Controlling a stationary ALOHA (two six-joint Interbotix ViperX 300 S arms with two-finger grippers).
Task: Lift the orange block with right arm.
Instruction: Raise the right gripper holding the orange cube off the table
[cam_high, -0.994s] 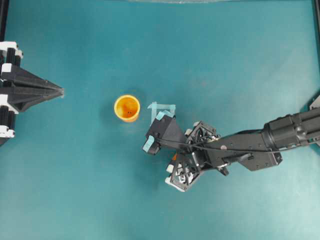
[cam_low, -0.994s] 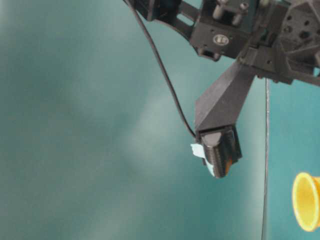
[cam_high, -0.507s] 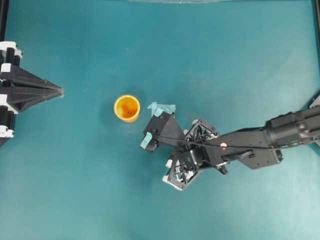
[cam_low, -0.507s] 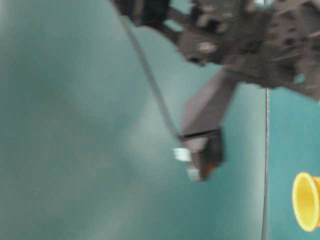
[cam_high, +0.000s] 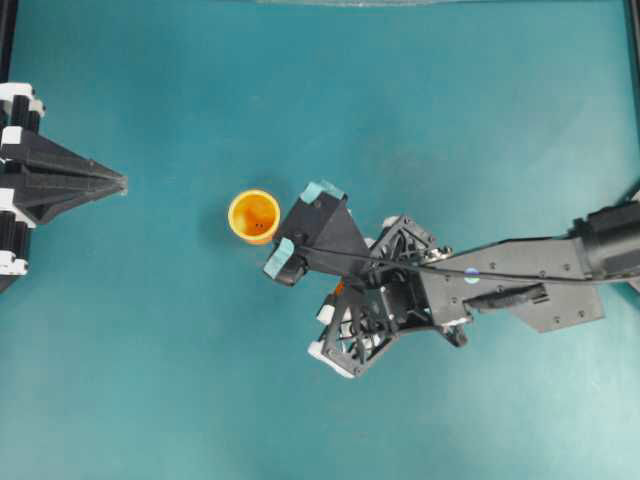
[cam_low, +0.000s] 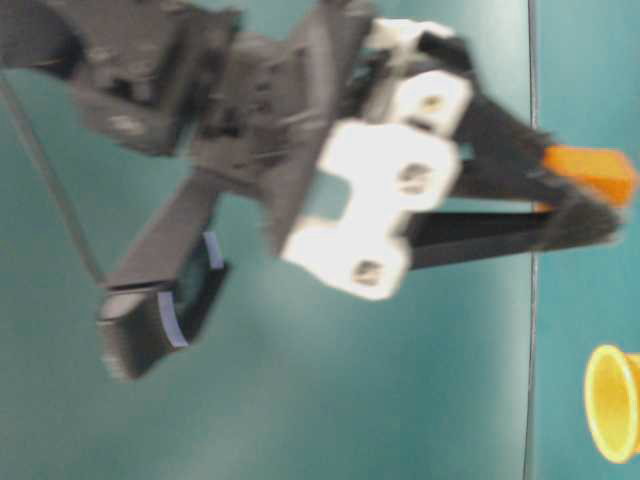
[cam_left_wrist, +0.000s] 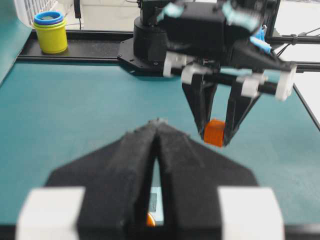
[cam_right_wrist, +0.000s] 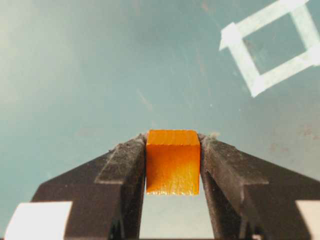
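At the far left of the overhead frame my left gripper (cam_high: 118, 184) rests with its jaws pressed together, holding nothing. Just left of centre stands the orange-yellow cup (cam_high: 253, 216) on the teal table (cam_high: 450, 110). Right of it, my right gripper (cam_high: 338, 318) is clamped on the orange block (cam_right_wrist: 173, 161), which sits squeezed between both fingers (cam_right_wrist: 122, 165), raised off the table.
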